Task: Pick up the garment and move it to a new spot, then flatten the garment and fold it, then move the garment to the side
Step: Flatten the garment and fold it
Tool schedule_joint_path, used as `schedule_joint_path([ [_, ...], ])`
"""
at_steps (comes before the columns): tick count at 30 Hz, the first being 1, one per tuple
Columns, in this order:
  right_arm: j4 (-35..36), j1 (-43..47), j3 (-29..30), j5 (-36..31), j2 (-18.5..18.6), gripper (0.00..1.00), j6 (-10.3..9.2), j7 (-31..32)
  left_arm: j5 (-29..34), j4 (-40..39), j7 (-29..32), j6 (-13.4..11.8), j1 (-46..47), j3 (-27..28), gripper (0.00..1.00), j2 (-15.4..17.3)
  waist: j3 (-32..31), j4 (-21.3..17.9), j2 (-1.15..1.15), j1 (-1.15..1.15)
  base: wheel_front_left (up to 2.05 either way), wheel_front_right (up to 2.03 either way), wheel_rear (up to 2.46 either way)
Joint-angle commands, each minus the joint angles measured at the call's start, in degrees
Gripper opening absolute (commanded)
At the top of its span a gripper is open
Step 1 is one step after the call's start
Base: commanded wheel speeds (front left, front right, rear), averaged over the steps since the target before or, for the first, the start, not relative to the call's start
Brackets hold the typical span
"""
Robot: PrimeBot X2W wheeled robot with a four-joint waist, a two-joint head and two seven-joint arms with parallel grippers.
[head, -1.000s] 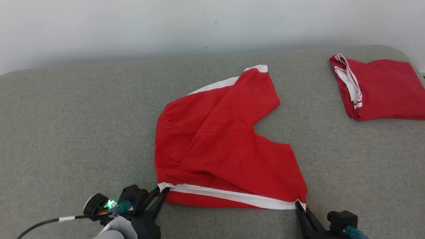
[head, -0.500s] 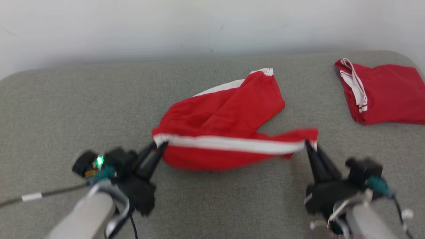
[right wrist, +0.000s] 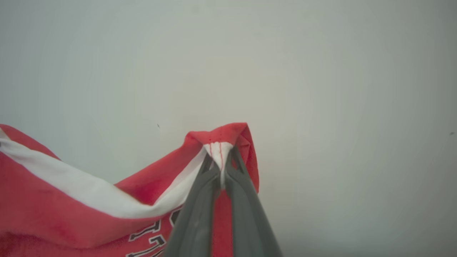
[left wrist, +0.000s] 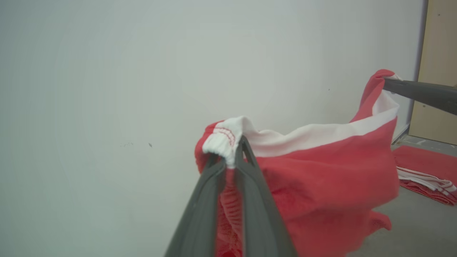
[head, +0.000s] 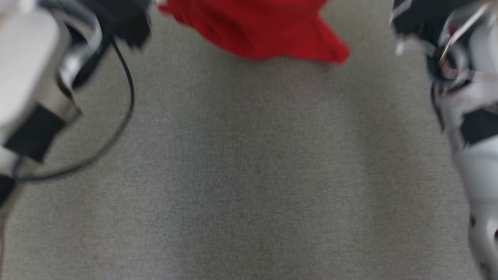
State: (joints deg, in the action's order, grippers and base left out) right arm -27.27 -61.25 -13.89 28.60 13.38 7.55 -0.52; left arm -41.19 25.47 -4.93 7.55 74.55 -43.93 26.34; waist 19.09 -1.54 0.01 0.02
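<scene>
The garment is a pair of red shorts with a white side stripe, hanging above the grey cushion with its lower edge at the top of the blurred head view. In the left wrist view my left gripper is shut on a bunched white-banded corner of the garment. In the right wrist view my right gripper is shut on the opposite white-striped corner of the garment, which shows black lettering. The stripe sags between both grips. The right gripper's fingers also appear at the upper right of the left wrist view.
A grey upholstered surface spreads below the cloth. My pale forearms stand at the left and right, with a black cable. A second folded red garment lies far right. A white wall stands behind.
Both grippers have risen with the garment's striped edge, lifting the cloth off the surface. The head view has also tilted downward, so the arms now fill its upper corners.
</scene>
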Motion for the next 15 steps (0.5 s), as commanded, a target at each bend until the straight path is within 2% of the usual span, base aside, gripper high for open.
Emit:
schedule_joint_path([
  [1,-1.5,-4.5,-0.1,0.7,0.2,0.0,-0.16,1.1,-1.1,1.4,0.0,-0.2,4.1,0.0,0.0,-0.2,8.3,1.0,-0.01,-0.02,0.0,0.0,0.0],
  [7,-10.6,-24.4,1.9,4.4,-1.7,0.0,-0.16,5.0,-4.9,8.7,0.1,-0.2,20.4,1.1,0.0,-0.8,14.2,1.1,-0.01,-0.02,0.0,0.0,0.0],
  [15,-22.3,-44.2,2.0,3.1,-4.1,0.0,-0.16,4.8,-6.7,16.5,-1.5,-0.2,36.3,-0.9,0.0,-2.5,17.7,1.2,-0.01,-0.02,0.0,0.0,0.0],
])
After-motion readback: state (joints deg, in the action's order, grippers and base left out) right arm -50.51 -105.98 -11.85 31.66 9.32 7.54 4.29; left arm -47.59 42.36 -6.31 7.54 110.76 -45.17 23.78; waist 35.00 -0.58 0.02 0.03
